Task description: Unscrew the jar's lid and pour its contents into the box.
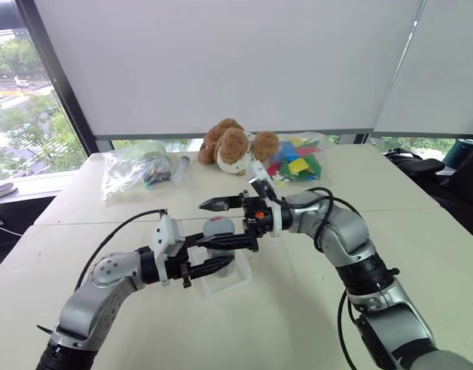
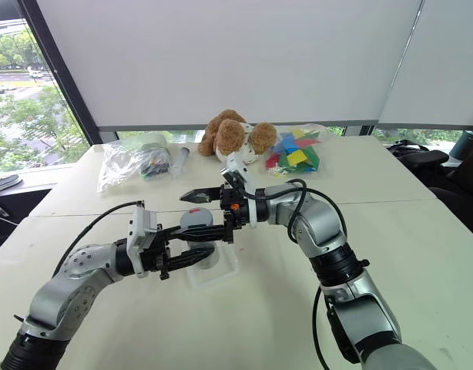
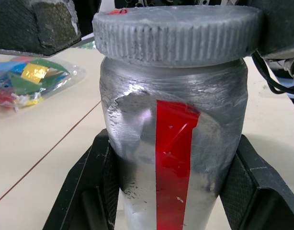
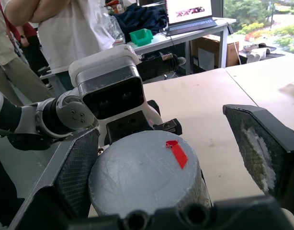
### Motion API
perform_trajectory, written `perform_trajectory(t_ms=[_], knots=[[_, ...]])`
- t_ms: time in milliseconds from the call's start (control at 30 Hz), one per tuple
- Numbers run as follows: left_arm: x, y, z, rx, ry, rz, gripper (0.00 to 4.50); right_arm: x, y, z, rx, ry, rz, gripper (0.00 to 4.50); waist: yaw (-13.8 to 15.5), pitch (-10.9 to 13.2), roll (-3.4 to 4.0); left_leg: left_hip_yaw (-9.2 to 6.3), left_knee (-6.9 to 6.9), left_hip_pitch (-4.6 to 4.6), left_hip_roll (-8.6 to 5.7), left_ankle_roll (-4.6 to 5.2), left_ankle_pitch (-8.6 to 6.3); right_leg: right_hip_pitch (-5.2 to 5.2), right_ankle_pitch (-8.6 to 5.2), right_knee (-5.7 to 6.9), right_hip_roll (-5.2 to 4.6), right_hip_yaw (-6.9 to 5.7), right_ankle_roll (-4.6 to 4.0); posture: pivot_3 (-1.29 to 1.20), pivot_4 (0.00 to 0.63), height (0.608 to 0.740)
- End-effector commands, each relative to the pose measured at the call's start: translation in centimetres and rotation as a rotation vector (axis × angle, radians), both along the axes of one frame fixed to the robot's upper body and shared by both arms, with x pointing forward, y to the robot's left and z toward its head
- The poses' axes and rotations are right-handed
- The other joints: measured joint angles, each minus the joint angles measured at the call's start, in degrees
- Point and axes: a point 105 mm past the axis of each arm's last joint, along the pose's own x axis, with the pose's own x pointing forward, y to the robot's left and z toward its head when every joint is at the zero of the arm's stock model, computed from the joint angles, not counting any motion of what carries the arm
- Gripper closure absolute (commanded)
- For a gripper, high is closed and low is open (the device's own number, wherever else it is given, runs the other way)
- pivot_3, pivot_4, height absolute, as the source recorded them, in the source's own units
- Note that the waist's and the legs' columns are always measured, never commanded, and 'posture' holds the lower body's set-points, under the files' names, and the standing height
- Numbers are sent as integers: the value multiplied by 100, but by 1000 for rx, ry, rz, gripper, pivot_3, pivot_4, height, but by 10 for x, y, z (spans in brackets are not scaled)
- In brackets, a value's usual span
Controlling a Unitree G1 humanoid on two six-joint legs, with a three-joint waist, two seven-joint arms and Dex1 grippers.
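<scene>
above the box (image 1: 225, 282), near the middle of the table (image 1: 421, 254), we hold the jar (image 1: 219, 245) up straight. our left gripper (image 1: 221, 256) is squeezed tight on its silver side, with the red stripe (image 3: 173, 163) facing our left wrist. the lid (image 3: 178, 34) is on top and not off yet. our right gripper (image 1: 235, 213) comes in flat from the right with its fingers (image 4: 259, 148) wide open, one on each side of the lid, and it holds nothing. we think the next job is to close on the lid and twist.
</scene>
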Motion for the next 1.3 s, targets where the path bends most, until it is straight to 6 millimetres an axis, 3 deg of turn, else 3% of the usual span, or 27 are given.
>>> perform_trajectory(t_ms=[33, 567, 867, 1300], knots=[[-4, -1, 8, -8, -49, -14, 2422, 3, -9, 16, 30, -40, -19, 9, 1, 0, 0, 0, 0, 0, 0, 0, 0, 0, 0, 0, 0, 0, 0, 0, 150, 740], [-3, 0, 9, -5, -52, -9, 2422, 10, -33, 7, 4, -5, -54, 9, 7, 0, 0, 0, 0, 0, 0, 0, 0, 0, 0, 0, -1, 0, 0, 0, 150, 740], [-4, 1, 9, -1, -51, -6, 2422, 0, -39, 11, 21, 2, 7, 9, 4, 0, 0, 1, 0, -1, 0, 0, 0, 0, 0, -1, -1, 0, 0, 0, 150, 740], [-4, -1, 8, 3, -45, -16, 2422, -10, -21, 15, 16, -73, 84, 9, 3, 0, 0, 1, 0, 0, 0, 0, 0, 0, 0, -1, -1, 0, 0, 0, 150, 740]])
